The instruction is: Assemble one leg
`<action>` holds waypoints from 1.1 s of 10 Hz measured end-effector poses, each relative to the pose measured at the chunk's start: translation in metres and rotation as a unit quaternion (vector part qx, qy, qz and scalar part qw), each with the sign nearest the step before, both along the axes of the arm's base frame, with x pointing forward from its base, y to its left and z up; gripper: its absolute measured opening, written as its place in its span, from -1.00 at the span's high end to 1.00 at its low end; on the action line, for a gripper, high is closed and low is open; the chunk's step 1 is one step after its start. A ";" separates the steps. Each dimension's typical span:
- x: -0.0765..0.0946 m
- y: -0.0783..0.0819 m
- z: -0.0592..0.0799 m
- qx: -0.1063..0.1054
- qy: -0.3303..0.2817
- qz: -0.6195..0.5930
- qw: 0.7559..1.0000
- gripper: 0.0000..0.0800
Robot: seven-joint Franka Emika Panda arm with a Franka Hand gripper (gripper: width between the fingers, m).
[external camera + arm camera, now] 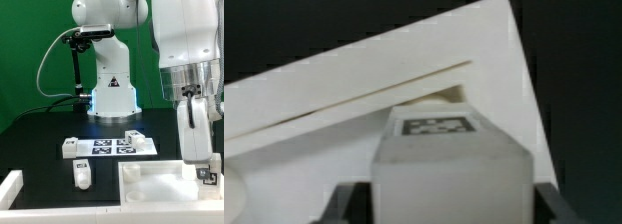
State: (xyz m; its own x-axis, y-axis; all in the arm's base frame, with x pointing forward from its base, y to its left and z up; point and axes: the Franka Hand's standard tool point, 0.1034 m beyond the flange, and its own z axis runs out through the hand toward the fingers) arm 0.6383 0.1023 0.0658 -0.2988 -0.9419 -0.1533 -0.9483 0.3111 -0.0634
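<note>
My gripper [205,166] is shut on a leg [208,178], a small white block with a black-and-white tag. It holds the leg upright over the right end of the large white tray-like part [150,180]. In the wrist view the leg [446,165] fills the space between the two black fingers [345,202], tag facing the camera. A corner of the tray-like part [384,70] lies right behind the leg. I cannot tell whether the leg touches it. Another leg [82,173] lies on the dark table, and one more [68,147] lies by the marker board.
The marker board [113,146] lies flat mid-table with a small white block [134,134] at its far edge. The robot base [112,90] stands behind it. A white raised part [10,186] sits at the exterior view's lower left, with a white strip along the front edge.
</note>
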 end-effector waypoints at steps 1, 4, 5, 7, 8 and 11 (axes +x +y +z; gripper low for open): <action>0.000 0.000 -0.001 0.000 0.001 0.000 1.000 0.28; 0.002 0.001 0.001 -0.010 -0.013 0.064 0.998 -0.49; 0.005 0.006 0.003 -0.020 -0.031 0.129 0.991 -0.61; 0.003 0.018 -0.001 -0.023 -0.038 0.240 0.970 -0.62; 0.004 0.015 0.000 -0.028 -0.043 0.267 0.962 -0.62; 0.005 0.012 -0.001 -0.049 -0.055 0.393 0.917 -0.62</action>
State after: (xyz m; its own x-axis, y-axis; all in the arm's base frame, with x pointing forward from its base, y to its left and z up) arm 0.6429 0.1143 0.0647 0.4898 -0.8706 -0.0451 -0.8634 -0.4773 -0.1631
